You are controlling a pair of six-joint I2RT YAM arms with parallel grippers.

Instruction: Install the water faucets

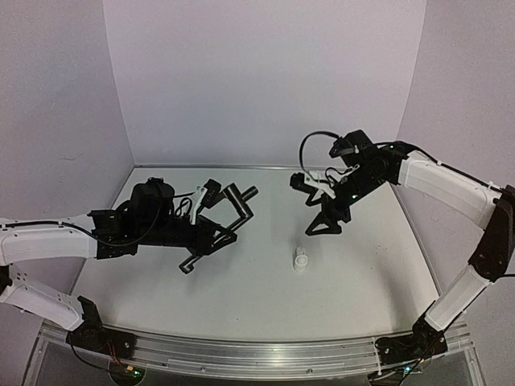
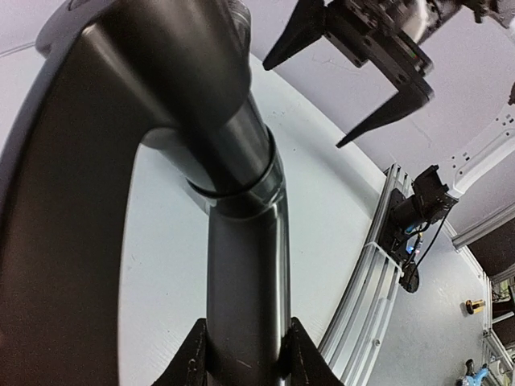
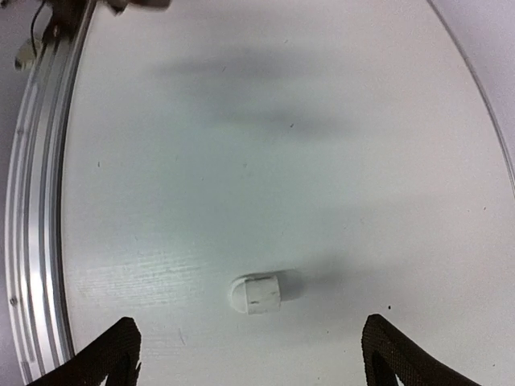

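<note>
Left hand (image 2: 245, 358) raised over left desk (image 1: 241, 297), clamped on black pipe (image 2: 241, 265). Right hand (image 1: 323, 227) raised, tilted down, fingers spread wide, white fitting (image 1: 300, 260) on desk below

Soft, even light leaves faint shadows on the table (image 3: 402, 161). The left wrist's close black pipe (image 2: 245, 273) blurs, glinting.

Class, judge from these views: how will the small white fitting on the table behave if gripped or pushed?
The white fitting looks small and plastic, so it is probably light and rigid. Its round body may roll or skid on the smooth table if nudged.
</note>
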